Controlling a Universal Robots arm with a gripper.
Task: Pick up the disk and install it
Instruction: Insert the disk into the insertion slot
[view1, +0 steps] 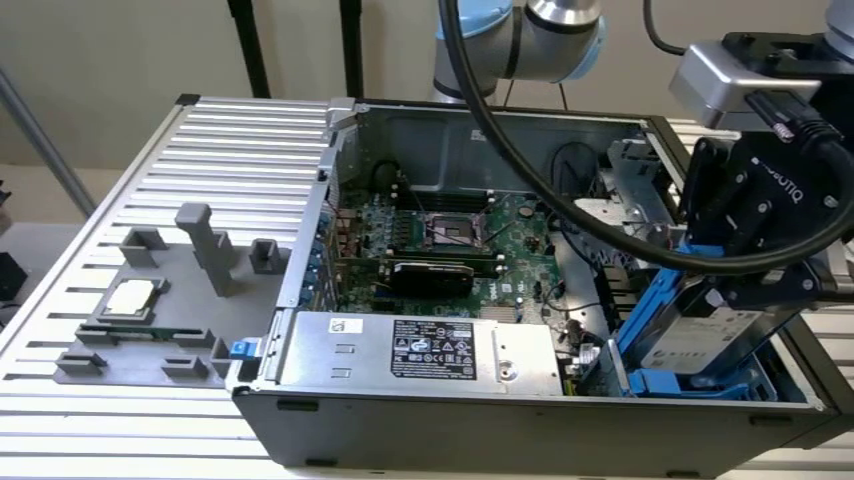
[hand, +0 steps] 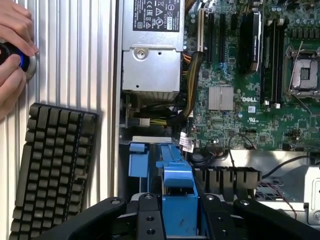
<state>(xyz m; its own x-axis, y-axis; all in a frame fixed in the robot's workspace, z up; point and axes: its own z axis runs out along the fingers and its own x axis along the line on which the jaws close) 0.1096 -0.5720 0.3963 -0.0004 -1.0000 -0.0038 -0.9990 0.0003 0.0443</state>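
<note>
A ribbed aluminium tabletop (view1: 80, 260) carries an open computer case (view1: 534, 420) lying on its side, with the arm's black cables looping over it.

The disk (view1: 701, 340) hangs at the end of the case on the exterior view's right. Its white label faces the camera and its blue rails run along its edges. It is held in the pincer (view1: 747, 285), whose fingers are closed against the carrier's two sides, so there is nothing to reach for. The disk sits directly under the pincer, with its long axis steeply tilted and close to upright. Its lower end is down among the walls of the blue drive cage (view1: 694, 385). I judge it partly entered, not seated, since most of the label stands above the cage floor.

Beside the cage lie the power supply (view1: 414, 345) along the near wall and the green motherboard (view1: 441, 230) behind it. Well apart, on the exterior view's left, a processor chip (view1: 131, 297) rests on a grey fixture (view1: 200, 245).

The exterior view gives the tilt and the label. The wrist view looks down the carrier's blue top edge, framed by both black fingers, with the cage opening just beyond. It also takes in a dark keyboard (hand: 55, 165) and a person's hand (hand: 12, 55) on a round controller outside the case.
</note>
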